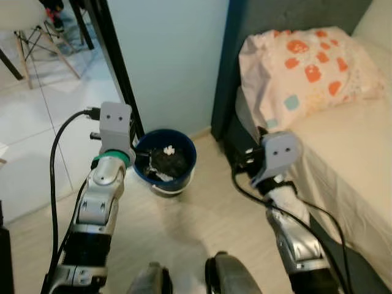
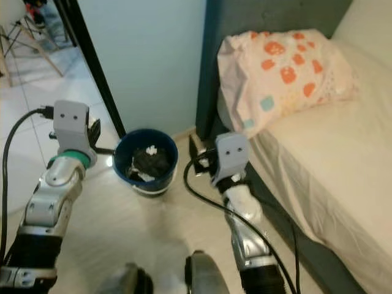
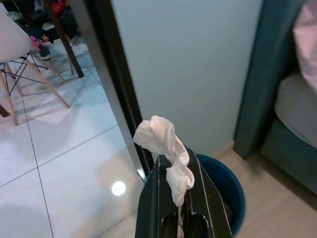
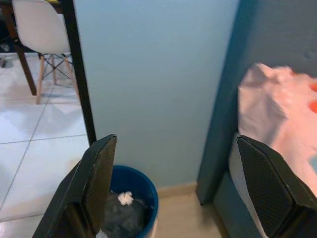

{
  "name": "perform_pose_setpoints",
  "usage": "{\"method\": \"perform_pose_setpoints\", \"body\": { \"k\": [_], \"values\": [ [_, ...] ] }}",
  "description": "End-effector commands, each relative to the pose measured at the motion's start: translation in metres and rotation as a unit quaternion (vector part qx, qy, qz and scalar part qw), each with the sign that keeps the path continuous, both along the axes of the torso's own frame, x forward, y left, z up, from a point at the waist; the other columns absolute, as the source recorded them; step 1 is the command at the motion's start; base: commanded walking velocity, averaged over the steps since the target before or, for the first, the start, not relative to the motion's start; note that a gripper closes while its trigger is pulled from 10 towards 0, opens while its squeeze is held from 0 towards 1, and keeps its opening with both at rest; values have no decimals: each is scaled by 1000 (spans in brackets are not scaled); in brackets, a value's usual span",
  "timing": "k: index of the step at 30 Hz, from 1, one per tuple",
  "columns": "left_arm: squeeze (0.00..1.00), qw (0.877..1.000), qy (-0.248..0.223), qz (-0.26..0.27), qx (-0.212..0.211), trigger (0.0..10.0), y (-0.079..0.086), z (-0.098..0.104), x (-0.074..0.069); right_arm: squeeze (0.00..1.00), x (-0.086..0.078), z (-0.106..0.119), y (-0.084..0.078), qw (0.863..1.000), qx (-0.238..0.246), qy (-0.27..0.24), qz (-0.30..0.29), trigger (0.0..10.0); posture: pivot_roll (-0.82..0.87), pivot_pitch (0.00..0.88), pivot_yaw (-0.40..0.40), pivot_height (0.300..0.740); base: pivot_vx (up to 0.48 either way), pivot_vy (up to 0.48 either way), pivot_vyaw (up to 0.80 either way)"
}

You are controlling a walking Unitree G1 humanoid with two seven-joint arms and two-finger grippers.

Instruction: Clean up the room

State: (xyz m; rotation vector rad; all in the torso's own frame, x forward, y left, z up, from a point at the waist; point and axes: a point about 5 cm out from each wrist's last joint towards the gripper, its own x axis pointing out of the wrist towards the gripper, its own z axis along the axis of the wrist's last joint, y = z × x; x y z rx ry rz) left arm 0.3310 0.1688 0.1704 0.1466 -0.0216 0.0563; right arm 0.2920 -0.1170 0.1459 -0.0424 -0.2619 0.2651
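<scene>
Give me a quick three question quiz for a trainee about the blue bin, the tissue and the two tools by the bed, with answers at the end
1. True or false: the left tool is shut on a crumpled white tissue.
2. Multiple choice: the blue bin stands on the floor
A. on the bed
B. beside the pale blue wall, near the end of the bed frame
C. under the white chair
3. Fill in: the right tool has its fingers ____ and holds nothing.

Key
1. True; the tissue is pinched between the fingers, near the bin's rim.
2. B; the bin already has a dark liner and a white scrap inside.
3. Open; the fingers are spread wide, the pillow showing beyond one.
</scene>
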Motion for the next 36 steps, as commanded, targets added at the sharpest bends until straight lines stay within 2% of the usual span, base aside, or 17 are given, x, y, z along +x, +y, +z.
{"method": "perform_pose_setpoints", "body": {
  "k": [1, 7, 13, 16, 20, 28, 30, 33, 35, 36],
  "values": [
    [0, 1000, 18, 8, 1, 10000, 6, -10, -3, 0, -1, -7, -1, 1000, 5, 17, -8, 10000, -93, 119, 38, 705, 465, 0, 0],
    [0, 1000, 27, -11, -1, 10000, 3, -13, -3, 0, 0, -9, -6, 999, 5, 23, -29, 10000, -96, 126, 41, 705, 467, 0, 0],
    [0, 996, 52, -68, -6, 10000, -9, -19, -3, 0, 1, -9, -8, 999, 13, 29, -38, 10000, -99, 133, 45, 705, 465, 0, -251],
    [0, 996, 53, -71, -6, 10000, -10, -19, -3, 0, 1, -9, -8, 999, 13, 29, -39, 10000, -99, 133, 45, 705, 465, 0, -800],
    [0, 995, 63, -79, -7, 10000, -13, -24, -2, 0, 0, -11, -7, 999, 9, 30, -43, 10000, -101, 137, 48, 705, 465, 0, 0],
    [0, 986, 113, -123, -12, 10000, -26, -43, -4, 0, 1, -13, -4, 999, 6, 36, -41, 10000, -98, 150, 47, 705, 437, 0, 0],
    [0, 983, 139, -121, 6, 10000, -28, -59, -5, 0, 1, -15, -2, 999, 4, 39, -38, 10000, -105, 158, 48, 705, 0, 0, 0],
    [0, 981, 152, -115, 27, 10000, -26, -68, -6, 0, 1, -15, -1, 999, 4, 40, -36, 10000, -107, 159, 48, 705, 0, 0, 0],
    [0, 976, 178, -93, 86, 10000, -19, -88, -10, 0, 1, -17, -1, 998, 4, 44, -35, 10000, -113, 167, 49, 705, 0, 0, 0],
    [0, 976, 178, -93, 86, 10000, -19, -88, -10, 0, 1, -17, -1, 998, 4, 44, -35, 10000, -113, 167, 49, 705, 0, 0, 0]
  ]
}}
